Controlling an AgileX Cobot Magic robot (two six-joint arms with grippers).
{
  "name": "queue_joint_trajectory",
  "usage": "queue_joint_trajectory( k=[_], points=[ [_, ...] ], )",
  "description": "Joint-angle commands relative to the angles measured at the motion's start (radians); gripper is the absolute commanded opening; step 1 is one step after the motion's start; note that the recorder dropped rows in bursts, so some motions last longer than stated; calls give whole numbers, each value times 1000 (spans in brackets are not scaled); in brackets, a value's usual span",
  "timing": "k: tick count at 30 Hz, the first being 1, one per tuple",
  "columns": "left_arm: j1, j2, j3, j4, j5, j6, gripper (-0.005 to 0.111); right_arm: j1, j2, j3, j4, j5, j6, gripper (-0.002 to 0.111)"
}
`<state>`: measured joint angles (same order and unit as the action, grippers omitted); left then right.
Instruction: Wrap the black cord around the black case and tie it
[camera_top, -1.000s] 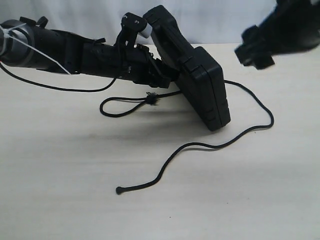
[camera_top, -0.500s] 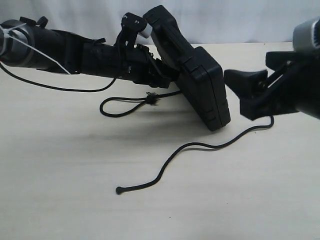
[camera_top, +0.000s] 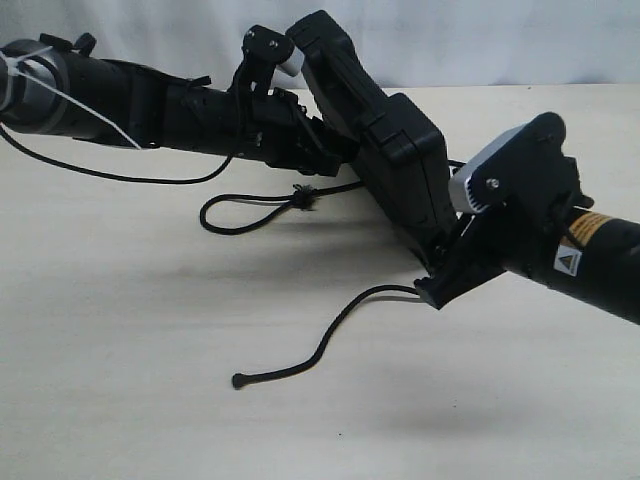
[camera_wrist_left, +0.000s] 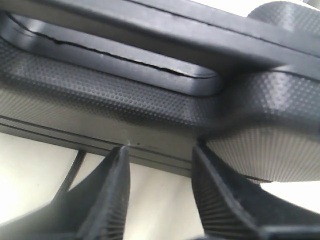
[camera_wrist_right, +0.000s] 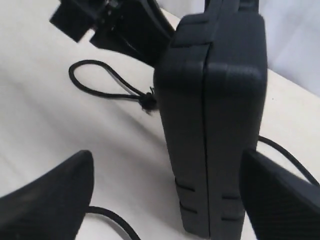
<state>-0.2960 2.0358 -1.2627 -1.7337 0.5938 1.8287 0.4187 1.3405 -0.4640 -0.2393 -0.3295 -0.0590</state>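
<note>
The black case (camera_top: 395, 170) hangs tilted on edge, its low corner close to the table. My left gripper (camera_top: 335, 145) holds it at the upper end. In the left wrist view its fingertips (camera_wrist_left: 122, 155) press on the black case (camera_wrist_left: 150, 100) just below the handle slot. My right gripper (camera_top: 437, 285) is open at the low corner. In the right wrist view the black case (camera_wrist_right: 210, 100) stands between its wide fingers (camera_wrist_right: 50, 200), nearer one of them. The black cord (camera_top: 325, 345) lies on the table, with its knot (camera_top: 303, 197), loop (camera_wrist_right: 95, 90) and knobbed tip (camera_top: 240, 381).
The table (camera_top: 150, 320) is pale and bare around the cord. A thin robot cable (camera_top: 120, 178) droops from the left arm onto the table. A white backdrop stands behind the far edge.
My right arm has swung down from the upper right to the case's low corner and now covers the cord's right-hand bend. Left arm, case and cord have not moved.
</note>
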Motion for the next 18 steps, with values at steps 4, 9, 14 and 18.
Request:
queue_joint_trajectory(
  k=[4, 9, 14, 18],
  points=[
    [-8, 0, -8, -11, 1, 2, 39, -61, 178, -11, 148, -222, -122, 75],
    [-8, 0, -8, -11, 1, 2, 39, -61, 275, -59, 325, -245, -331, 75],
    [-8, 0, -8, -11, 1, 2, 39, -55, 340, -61, 194, -314, -305, 75],
    [-8, 0, -8, -11, 1, 2, 39, -55, 365, -89, 203, -421, -285, 75]
  ],
)
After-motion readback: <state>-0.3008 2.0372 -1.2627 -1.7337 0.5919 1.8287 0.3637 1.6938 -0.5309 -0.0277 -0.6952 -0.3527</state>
